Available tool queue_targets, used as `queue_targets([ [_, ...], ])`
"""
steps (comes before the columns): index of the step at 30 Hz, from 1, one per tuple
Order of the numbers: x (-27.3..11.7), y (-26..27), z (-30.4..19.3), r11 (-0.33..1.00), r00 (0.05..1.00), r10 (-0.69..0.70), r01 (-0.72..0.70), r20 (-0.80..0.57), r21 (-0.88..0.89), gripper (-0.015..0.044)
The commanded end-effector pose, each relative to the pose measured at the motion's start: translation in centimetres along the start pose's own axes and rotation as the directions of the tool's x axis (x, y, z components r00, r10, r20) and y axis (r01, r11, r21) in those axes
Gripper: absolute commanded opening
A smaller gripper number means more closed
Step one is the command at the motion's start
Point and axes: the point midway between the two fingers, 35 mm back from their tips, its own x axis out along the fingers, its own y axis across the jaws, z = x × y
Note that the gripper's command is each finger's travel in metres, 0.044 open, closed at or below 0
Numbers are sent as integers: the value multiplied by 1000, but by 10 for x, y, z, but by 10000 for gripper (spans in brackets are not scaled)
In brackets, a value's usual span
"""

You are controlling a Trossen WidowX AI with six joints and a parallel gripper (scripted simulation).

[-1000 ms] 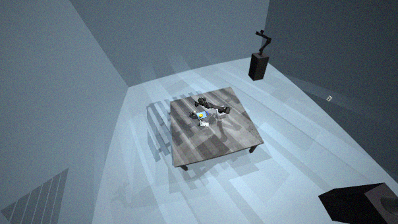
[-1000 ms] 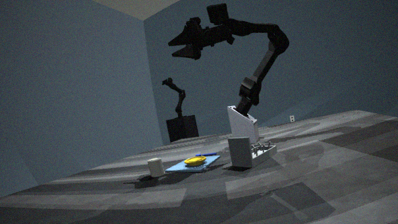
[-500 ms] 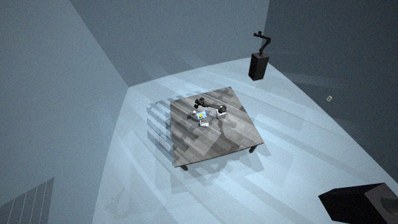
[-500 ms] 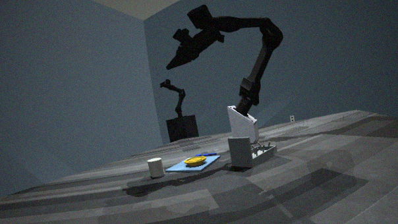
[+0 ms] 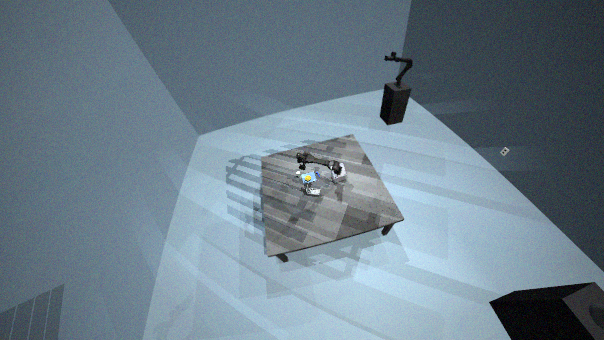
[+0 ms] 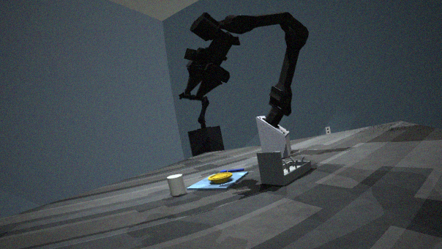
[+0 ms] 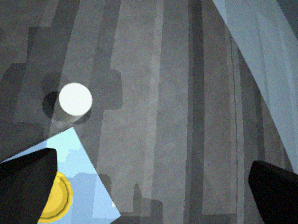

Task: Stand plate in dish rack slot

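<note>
Plate (image 6: 220, 177) flat on mat (image 6: 205, 184), counter | rack (image 6: 289, 169) holds none | jaws wide, empty, high above | all steps remain

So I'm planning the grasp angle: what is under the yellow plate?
The yellow plate lies flat on a light blue mat, with a blue pen along the mat's far edge. The table is under the mat; whatever lies directly beneath the plate is covered.

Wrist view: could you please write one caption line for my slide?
Open fingers high above round yellow plate on pale blue mat, white cylindrical cup beside it.
</note>
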Motion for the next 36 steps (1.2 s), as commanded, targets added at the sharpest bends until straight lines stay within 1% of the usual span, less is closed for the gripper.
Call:
queue_targets([
  [1, 12, 5, -8, 994, 994, 58, -67, -95, -89, 400],
  [6, 23, 11, -17, 971, 972, 126, -162, -196, -177, 400],
  [12, 35, 19, -26, 916, 924, 219, -305, -314, -259, 400],
  [24, 50, 35, -42, 736, 771, 407, -594, -490, -323, 400],
  [31, 53, 37, -43, 725, 762, 417, -608, -496, -324, 400],
  [33, 71, 45, -52, 724, 764, 418, -607, -492, -328, 400],
  [36, 109, 63, -79, 722, 764, 420, -608, -490, -329, 400],
])
